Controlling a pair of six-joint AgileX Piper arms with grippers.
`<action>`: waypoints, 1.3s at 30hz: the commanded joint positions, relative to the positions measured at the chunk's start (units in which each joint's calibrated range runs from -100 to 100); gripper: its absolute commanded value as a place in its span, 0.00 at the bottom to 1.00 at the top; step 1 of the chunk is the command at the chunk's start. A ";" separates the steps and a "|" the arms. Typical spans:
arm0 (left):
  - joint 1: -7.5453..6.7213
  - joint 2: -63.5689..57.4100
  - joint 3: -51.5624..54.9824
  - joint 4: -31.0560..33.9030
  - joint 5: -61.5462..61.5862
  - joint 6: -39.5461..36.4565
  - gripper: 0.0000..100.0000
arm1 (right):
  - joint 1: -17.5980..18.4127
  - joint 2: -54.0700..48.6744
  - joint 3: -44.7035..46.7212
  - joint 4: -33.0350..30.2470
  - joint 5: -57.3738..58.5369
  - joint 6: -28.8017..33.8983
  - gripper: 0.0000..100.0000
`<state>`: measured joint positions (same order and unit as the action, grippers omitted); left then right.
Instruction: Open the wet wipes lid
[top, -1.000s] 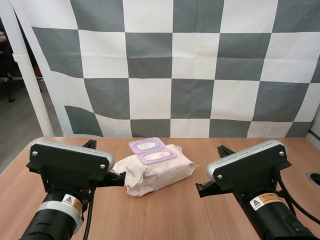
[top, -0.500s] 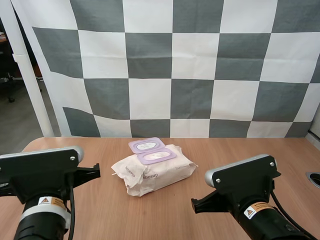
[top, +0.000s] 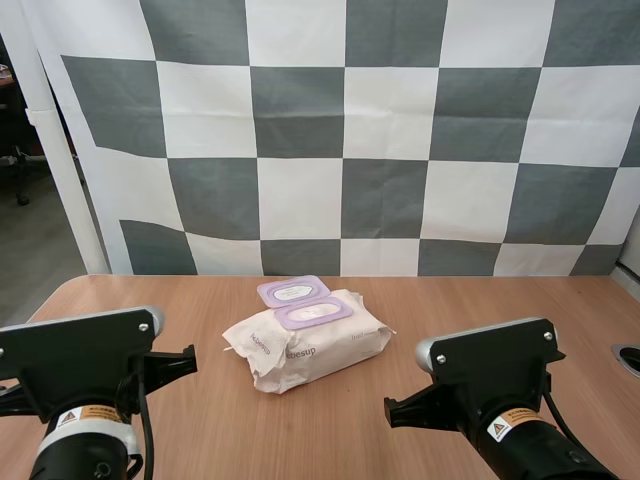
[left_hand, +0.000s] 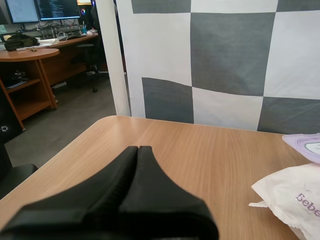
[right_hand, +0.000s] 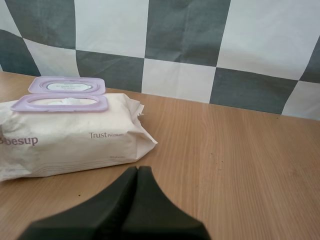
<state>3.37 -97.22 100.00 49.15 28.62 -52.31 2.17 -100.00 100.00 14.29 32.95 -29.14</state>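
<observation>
I judge the job done. The soft cream plastic pack of wet wipes (top: 305, 338) lies midway along the wooden counter (top: 450, 300), nearer its far edge. Its lilac oval lid (top: 293, 291) is flipped flat toward that edge. My left jaws and right jaws are closed on nothing, both apart from the pack.

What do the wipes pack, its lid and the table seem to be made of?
Wipes pack: soft plastic film, matte cream, going by its creases and crimped ends.
Lid: rigid lilac plastic, smooth.
Table: wood or wood-look laminate, showing grain; cannot tell which.
</observation>
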 joint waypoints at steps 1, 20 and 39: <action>-0.30 0.02 0.00 -32.88 -0.27 27.10 0.00 | -0.03 0.00 0.00 -0.06 0.08 0.08 0.00; -0.75 -2.78 0.00 -32.88 3.15 22.52 0.00 | -0.10 0.00 0.00 -0.06 0.08 0.07 0.00; -3.35 -2.78 0.00 -33.84 3.49 20.73 0.00 | -2.11 0.00 0.00 -0.06 0.08 0.44 0.00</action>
<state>0.03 -100.00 100.00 15.33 31.91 -31.56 0.05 -100.00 100.00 14.29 32.95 -28.77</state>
